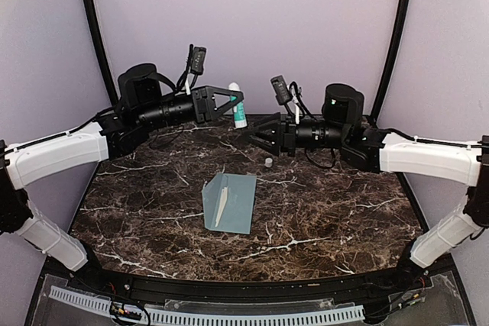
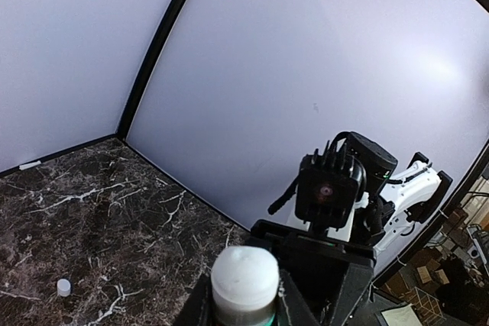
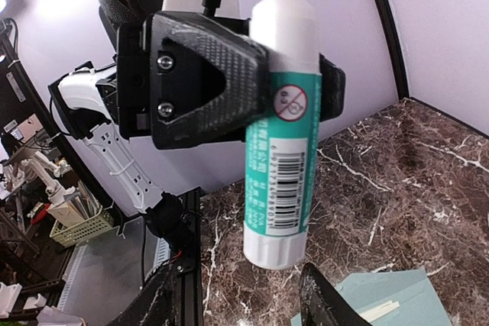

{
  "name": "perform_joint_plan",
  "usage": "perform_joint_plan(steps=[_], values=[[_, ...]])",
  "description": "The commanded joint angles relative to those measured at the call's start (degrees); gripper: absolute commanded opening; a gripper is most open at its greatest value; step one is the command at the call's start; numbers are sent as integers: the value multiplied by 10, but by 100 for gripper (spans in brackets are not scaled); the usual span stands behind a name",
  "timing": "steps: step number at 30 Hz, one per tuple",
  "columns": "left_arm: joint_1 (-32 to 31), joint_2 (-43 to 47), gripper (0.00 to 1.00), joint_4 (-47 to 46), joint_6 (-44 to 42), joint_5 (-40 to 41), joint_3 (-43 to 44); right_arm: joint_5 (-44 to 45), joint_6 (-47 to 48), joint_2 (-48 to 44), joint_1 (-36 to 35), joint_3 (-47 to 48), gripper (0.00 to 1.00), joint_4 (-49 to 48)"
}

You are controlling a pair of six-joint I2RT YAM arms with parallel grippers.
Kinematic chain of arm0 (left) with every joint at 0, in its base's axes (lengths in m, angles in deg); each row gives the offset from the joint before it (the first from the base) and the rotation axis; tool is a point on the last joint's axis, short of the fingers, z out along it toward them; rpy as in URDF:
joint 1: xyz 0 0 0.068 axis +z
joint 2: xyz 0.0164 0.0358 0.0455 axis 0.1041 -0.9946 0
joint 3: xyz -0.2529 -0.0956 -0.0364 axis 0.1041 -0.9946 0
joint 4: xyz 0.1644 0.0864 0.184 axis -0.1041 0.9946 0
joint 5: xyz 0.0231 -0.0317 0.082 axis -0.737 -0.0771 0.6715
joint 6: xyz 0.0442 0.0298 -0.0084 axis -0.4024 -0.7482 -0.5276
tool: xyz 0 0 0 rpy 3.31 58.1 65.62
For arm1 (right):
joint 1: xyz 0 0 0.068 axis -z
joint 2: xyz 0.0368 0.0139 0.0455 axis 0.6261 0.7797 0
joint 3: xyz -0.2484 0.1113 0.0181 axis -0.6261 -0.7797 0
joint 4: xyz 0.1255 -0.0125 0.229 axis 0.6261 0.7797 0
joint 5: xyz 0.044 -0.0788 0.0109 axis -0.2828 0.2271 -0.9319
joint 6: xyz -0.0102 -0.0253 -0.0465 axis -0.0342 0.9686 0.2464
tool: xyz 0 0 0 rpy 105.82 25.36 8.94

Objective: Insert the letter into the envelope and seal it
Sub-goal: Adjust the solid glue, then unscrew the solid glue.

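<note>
Two hands hang at 12 o'clock: left hand [image 1: 233, 101] clamped on the uncapped glue stick [image 1: 239, 116], right hand [image 1: 260, 139] apart and empty. At 6 o'clock of them the envelope [image 1: 229, 202] lies flat mid-bench [image 1: 351, 211]. We judge sealing is in hand; next, close the right hand on the stick's lower end.

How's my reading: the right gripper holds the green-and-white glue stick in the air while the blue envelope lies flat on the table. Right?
Not quite. The left gripper holds the glue stick, as the top external view shows; the right gripper is open and empty. The envelope does lie flat on the table.
</note>
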Motion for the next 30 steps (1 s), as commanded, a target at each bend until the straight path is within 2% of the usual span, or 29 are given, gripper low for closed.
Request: perform_joint_plan(steps=[1, 18, 30], values=[[1, 25, 0, -41, -5, -35, -14, -29, -17, 15, 3, 19, 49, -36], [0, 27, 0, -81, 0, -72, -33, -19, -52, 37, -5, 21, 31, -106], [0, 40, 0, -85, -5, -68, -48, -14, -58, 40, -8, 22, 10, -112]])
